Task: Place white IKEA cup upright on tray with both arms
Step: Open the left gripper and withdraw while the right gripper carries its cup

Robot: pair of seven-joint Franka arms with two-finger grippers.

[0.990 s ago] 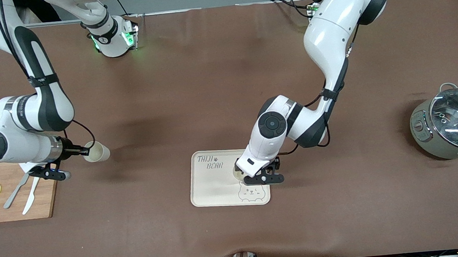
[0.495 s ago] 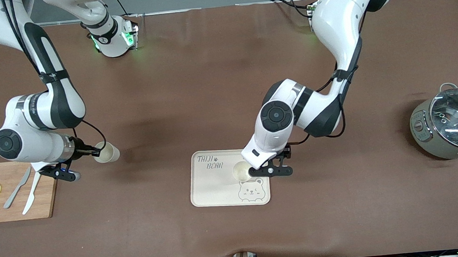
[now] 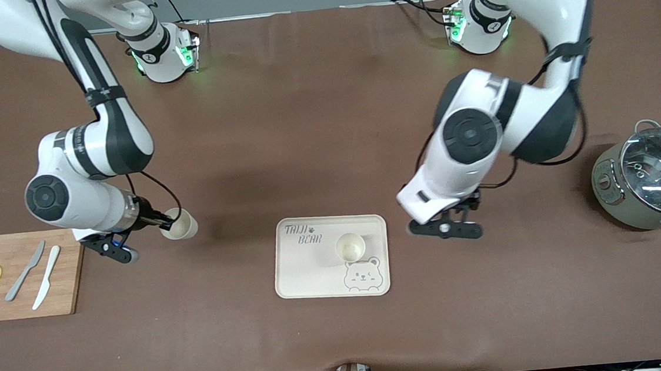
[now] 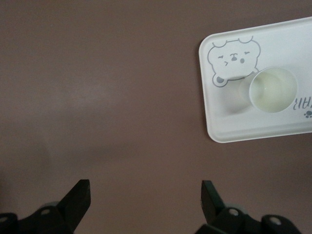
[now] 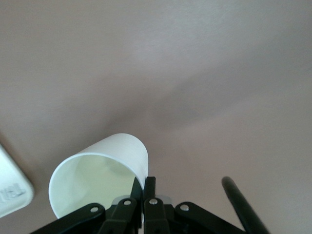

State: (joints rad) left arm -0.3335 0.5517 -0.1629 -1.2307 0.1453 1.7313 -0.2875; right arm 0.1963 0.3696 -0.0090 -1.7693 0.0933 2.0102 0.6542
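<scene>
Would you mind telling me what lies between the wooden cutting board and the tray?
In the front view, only bare tabletop between cutting board and tray; the right tool holds a cup above it.

a wide table covered with a matte brown sheet (image 3: 302,123) carries three things directly. a flat cream rectangular tray with grey bear drawing (image 3: 307,270) lies in the middle. well apart from the tray, toward the right arm's end, lies a rectangular wooden cutting board (image 3: 67,289). well apart from the tray, toward the left arm's end, stands a grey-green cooking pot with glass lid (image 3: 620,198).
</scene>
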